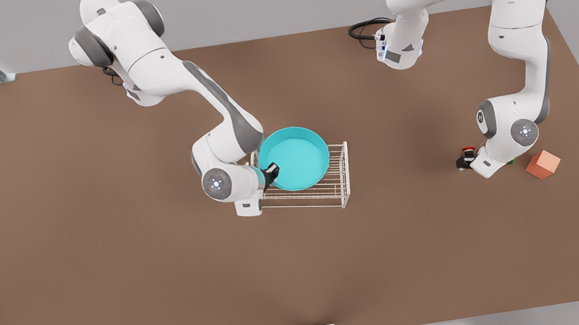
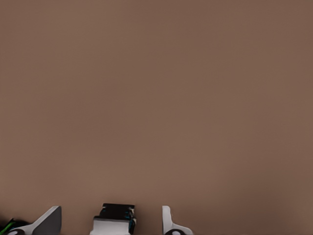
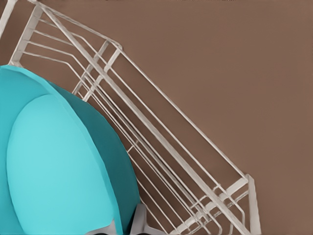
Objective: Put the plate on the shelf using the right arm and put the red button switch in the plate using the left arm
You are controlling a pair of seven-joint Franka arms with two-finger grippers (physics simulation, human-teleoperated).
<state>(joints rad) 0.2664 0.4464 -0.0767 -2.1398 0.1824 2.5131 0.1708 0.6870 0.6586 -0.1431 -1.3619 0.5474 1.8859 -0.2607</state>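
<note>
Plain brown matte bench (image 1: 114,275), grey walls behind, metal struts at the far corners. Right claw (image 1: 270,175) is clamped on the rim of the round turquoise shallow plate (image 1: 297,156), which sits on the small white wire shelf (image 1: 327,191) near bench centre. Left claw (image 1: 464,159) is low by the tiny black red-capped button switch (image 1: 467,151), toward the edge where the orange cube (image 1: 542,164) lies; finger state unclear.

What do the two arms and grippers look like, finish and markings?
Both arms are glossy white shells with dark grey joint bands and round grey wrist caps carrying a small lit ring. The right gripper has black fingers; the left gripper is light grey-tipped. A black cable loops behind the arm at the front view's right.
</note>
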